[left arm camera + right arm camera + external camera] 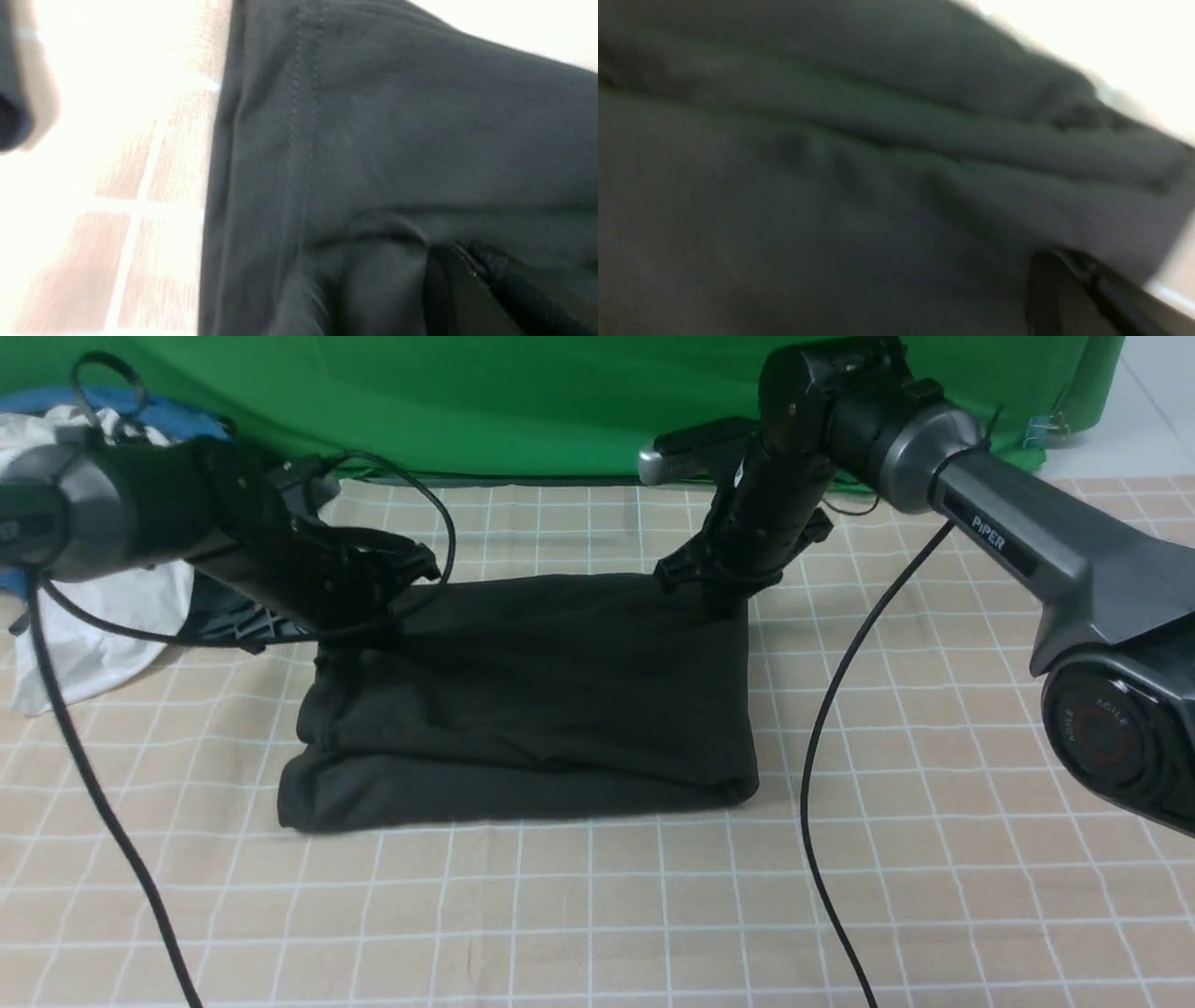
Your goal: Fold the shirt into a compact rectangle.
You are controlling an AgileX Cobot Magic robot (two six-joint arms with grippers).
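The black shirt [523, 709] lies in the middle of the checked cloth as a thick folded slab, its near edge resting on the table in a rolled fold. Its far edge is held up at both corners. My left gripper [331, 639] is shut on the far left corner, and my right gripper [726, 605] is shut on the far right corner. In the left wrist view the shirt [397, 116] with a stitched hem fills the frame above the left gripper [460, 252]. In the right wrist view, blurred folds of the shirt [831, 186] surround the right gripper [1064, 261]. No print or label shows.
A pile of white and blue clothes [84, 616] lies at the far left behind my left arm. A green backdrop [523, 401] closes off the back. Black cables [822, 756] hang from both arms over the checked tablecloth [597, 896].
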